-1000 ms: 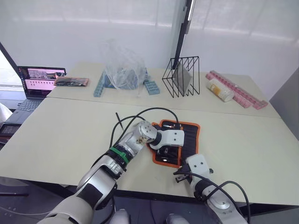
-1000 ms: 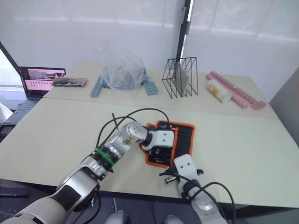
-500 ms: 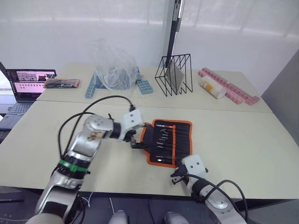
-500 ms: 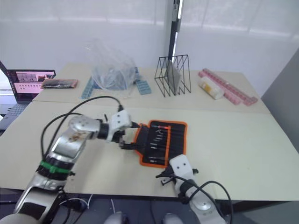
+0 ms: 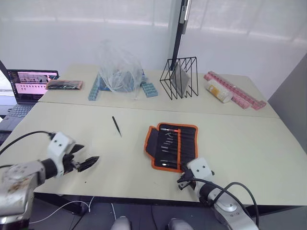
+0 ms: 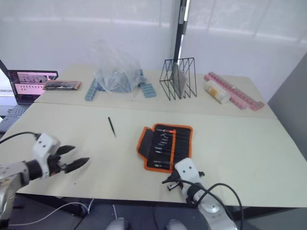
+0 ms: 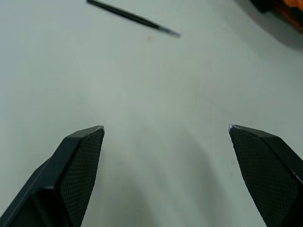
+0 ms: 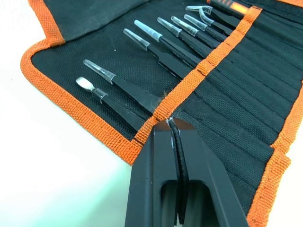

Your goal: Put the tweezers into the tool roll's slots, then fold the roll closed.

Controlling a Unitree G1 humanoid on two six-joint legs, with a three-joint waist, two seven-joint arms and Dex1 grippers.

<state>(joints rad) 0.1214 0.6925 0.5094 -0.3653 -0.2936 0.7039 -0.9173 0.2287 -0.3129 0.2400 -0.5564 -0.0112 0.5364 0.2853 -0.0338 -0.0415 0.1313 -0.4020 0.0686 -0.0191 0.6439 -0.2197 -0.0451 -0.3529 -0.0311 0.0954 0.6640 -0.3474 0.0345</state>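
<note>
The left gripper hung with its fingers spread wide and empty, low over the near left of the worktop. Half a second before it had been at the left edge of the tool roll; it had since swung well away, leaving the roll lying open. The right gripper had its fingers pressed together with nothing visibly between them, tips touching the orange strip at the roll's near end.

Several tools sat in the slots, their clear-capped tips pointing out. One of the tweezers lay loose on the bare worktop, well left of the roll, so by my reading the filling was not finished and folding had to wait.

Further back stood a wire rack, a crumpled plastic bag, a laptop and pink blocks, all well clear. Nothing lay between the left gripper and the loose tweezers.
</note>
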